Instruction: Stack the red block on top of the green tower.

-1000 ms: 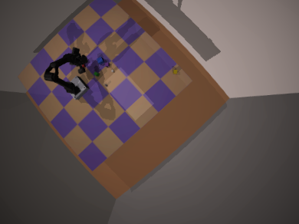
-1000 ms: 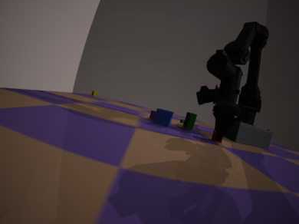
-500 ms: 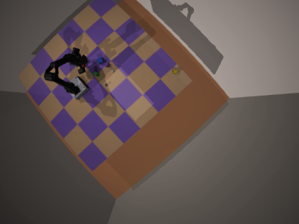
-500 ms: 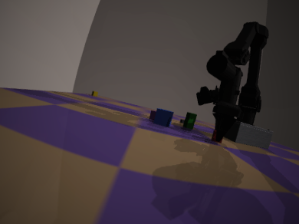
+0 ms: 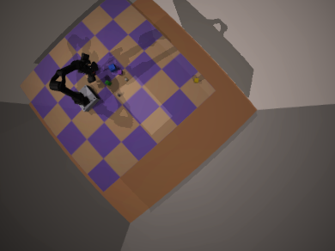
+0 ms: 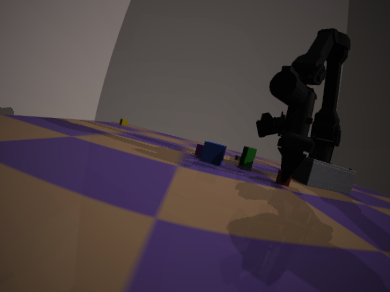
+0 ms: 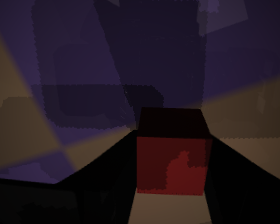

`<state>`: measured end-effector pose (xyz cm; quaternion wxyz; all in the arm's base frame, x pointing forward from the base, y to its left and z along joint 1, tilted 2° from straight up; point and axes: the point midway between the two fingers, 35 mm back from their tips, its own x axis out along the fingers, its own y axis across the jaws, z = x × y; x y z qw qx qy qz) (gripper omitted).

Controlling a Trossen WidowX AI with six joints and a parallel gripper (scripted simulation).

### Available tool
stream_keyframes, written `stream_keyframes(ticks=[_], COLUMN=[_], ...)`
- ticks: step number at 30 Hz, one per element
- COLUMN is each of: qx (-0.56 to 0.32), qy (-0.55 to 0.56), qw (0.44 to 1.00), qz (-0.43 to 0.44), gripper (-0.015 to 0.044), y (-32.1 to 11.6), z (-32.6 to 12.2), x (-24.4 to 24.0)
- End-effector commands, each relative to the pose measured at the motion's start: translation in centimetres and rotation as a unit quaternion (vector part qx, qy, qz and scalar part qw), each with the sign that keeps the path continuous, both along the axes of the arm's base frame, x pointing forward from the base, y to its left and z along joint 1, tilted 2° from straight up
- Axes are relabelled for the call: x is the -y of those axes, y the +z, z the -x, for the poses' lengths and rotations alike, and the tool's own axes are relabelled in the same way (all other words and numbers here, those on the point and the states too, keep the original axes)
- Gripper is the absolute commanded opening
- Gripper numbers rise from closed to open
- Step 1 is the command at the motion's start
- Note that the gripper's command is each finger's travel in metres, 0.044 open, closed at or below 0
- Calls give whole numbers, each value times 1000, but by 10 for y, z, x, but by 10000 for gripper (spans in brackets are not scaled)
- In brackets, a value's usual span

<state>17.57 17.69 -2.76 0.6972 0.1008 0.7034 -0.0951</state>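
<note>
Gripper (image 7: 172, 200) around red block (image 7: 172, 162), checkered tabletop (image 6: 100, 180)

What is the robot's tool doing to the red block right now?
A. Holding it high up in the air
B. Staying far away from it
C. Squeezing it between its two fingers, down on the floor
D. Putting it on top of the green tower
C: in the wrist view the dark fingers press both sides of the red block, and the tool sits low on the checkered floor.

red block (image 7: 172, 160) | green tower (image 6: 247, 157) | blue cube (image 6: 214, 152) | purple-tan checkered board (image 6: 100, 180)
</note>
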Motion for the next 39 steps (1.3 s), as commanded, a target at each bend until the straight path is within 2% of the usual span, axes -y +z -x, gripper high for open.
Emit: stream_keyframes(ticks=[1, 2, 5, 26, 39], qx=[-1, -1, -1, -1, 0], qy=[-2, -2, -2, -2, -2], qw=[1000, 1000, 1000, 1000, 1000], qz=[-1, -1, -1, -2, -1], gripper=[78, 72, 0, 0, 0], y=[0, 0, 5, 115, 120], z=[0, 0, 0, -2, -13], x=[0, 0, -1, 1, 12])
